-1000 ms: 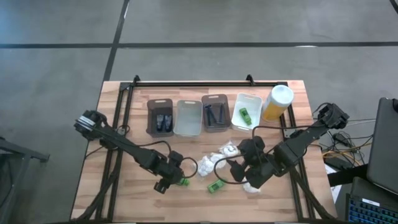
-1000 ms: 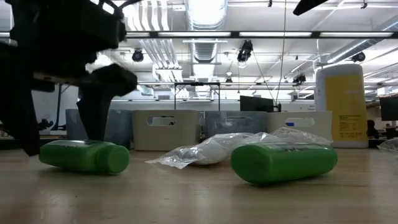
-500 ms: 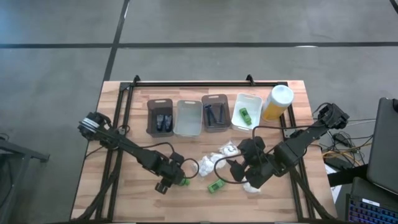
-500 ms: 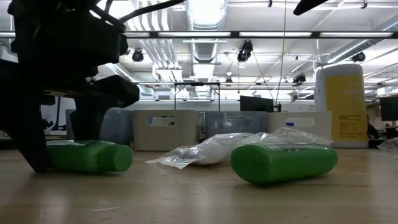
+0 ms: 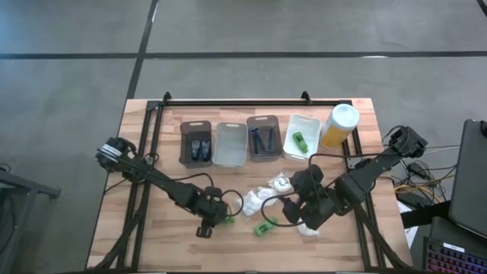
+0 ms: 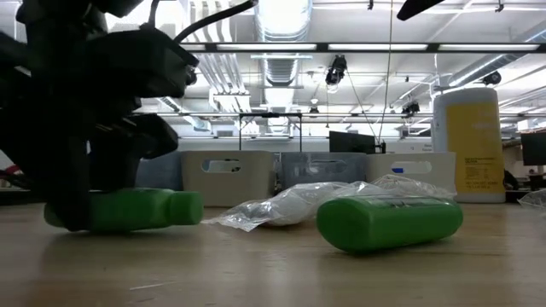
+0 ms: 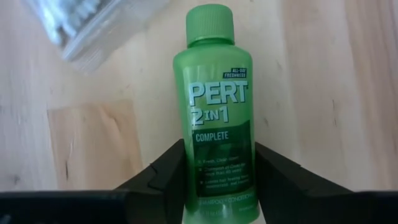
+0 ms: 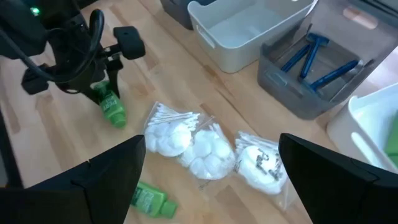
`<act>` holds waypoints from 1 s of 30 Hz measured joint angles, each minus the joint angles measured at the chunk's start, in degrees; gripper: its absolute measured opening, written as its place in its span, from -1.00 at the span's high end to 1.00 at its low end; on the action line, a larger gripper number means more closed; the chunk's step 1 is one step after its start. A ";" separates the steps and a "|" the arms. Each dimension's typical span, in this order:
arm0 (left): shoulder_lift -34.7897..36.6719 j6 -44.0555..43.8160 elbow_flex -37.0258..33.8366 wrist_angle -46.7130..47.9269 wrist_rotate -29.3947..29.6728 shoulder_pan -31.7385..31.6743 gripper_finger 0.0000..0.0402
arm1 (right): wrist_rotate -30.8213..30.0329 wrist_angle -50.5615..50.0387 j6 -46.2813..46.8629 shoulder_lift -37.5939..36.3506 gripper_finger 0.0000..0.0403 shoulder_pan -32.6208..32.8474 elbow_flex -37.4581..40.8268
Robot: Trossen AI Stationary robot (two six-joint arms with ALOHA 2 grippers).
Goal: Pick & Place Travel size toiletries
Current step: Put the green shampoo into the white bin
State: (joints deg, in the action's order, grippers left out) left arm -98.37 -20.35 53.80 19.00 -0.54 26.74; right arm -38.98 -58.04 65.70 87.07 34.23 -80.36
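Note:
My left gripper (image 5: 213, 221) is low over the table's near middle, shut on a small bright green bottle (image 7: 217, 118) that lies on its side on the wood (image 6: 141, 211). A second green bottle (image 5: 264, 227) lies on its side a little to the right (image 6: 388, 222). White crinkly sachets (image 5: 268, 190) lie in a cluster beyond it (image 8: 199, 143), and one more (image 5: 308, 230) sits under the right arm. My right gripper (image 8: 211, 186) hovers open above the sachets. Dark blue razors (image 8: 314, 59) rest in a grey bin. My left gripper pinches the green bottle's lower body (image 7: 217, 177), near its base, with one finger (image 7: 166, 177) on each side. It comes from above, slanting down, and the bottle runs forward out of the fingers with its cap (image 7: 210, 22) pointing away. The bottle lies on the table.
Four bins stand in a row along the far side: a dark one (image 5: 196, 143) with navy packets, a pale one (image 5: 230, 144), the grey razor bin (image 5: 262, 138) and a white one (image 5: 302, 138) with a green bottle. A tall yellow bottle (image 5: 340, 125) stands at their right.
My left gripper has sunk lower over the green bottle and turned slightly. The bottle has turned a little on the table with it, still on its side.

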 joint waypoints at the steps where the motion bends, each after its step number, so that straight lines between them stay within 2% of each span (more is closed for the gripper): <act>1: 0.01 -1.63 0.00 -0.07 0.00 -0.02 0.22 | -0.02 0.00 -0.61 -0.04 -0.82 -0.36 0.00; 9: 0.28 -8.90 -0.14 -1.64 -0.18 -0.02 0.23 | -0.57 -0.20 -4.70 -0.07 -0.82 -4.64 0.00; 15: 0.31 -25.94 -0.15 -6.13 -0.01 0.00 0.23 | -0.90 -0.22 -13.21 -0.37 -0.82 -6.59 0.02; 24: 0.44 -49.66 -0.15 -8.40 8.40 -0.02 0.23 | 0.30 -0.04 -27.13 -1.26 -0.82 -6.92 0.02; 30: 0.74 -62.13 0.30 -8.91 10.25 -0.04 0.23 | 2.19 0.51 -32.02 -1.42 -0.82 -6.89 0.02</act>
State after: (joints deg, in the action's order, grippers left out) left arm -97.63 -82.48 54.10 10.09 9.72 26.70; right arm -36.80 -57.53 33.68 85.65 27.34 -80.34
